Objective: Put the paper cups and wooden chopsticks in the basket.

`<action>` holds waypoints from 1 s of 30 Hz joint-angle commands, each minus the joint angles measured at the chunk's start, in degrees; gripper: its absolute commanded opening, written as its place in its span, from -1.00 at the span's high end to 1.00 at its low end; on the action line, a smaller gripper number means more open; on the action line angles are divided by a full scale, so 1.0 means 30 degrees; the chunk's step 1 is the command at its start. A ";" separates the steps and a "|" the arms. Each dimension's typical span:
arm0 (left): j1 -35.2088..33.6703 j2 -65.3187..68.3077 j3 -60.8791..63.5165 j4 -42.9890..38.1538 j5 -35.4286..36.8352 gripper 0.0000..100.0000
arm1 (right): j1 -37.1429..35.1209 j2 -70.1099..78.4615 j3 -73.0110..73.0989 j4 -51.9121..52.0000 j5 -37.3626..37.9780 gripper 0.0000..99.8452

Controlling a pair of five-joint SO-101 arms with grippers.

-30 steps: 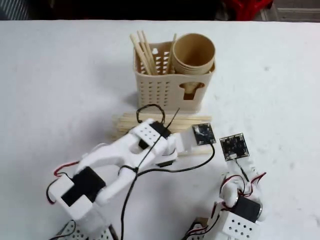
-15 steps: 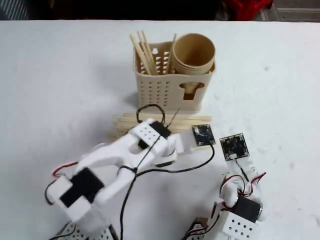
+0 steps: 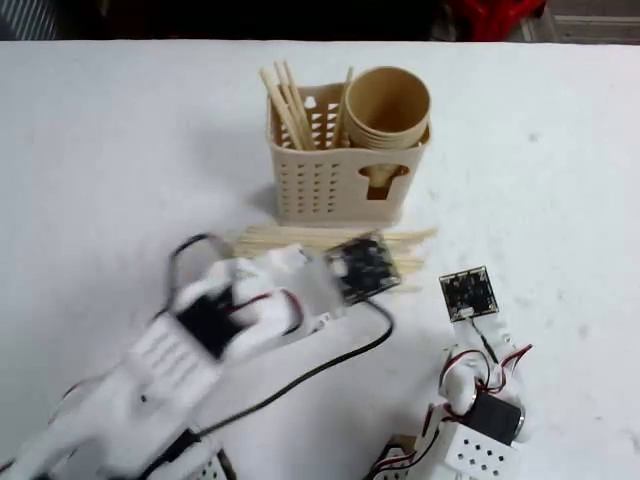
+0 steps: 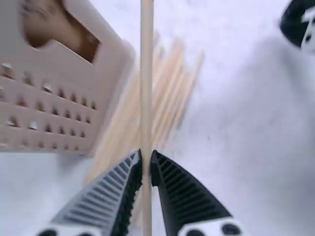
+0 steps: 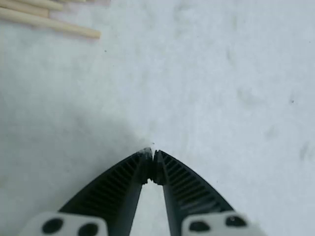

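Cups in basket, chopsticks loose beside

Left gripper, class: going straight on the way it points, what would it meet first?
Probably the loose chopsticks on the table beside the basket; the held chopstick in the left gripper would touch first. Depth unclear.

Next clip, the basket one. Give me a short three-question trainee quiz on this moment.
1. True or false: the left gripper is shut on a chopstick.
2. The paper cups are: A in the basket; B stacked outside it; C in a gripper.
3. Fill in: the right gripper is shut and holds ____.
Key: 1 true; 2 A; 3 nothing.
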 commanded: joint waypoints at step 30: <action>-0.5729 0.7868 -0.9700 -1.7465 0.9729 0.95 | 0.0161 -0.0103 0.0147 -0.0161 0.0117 0.96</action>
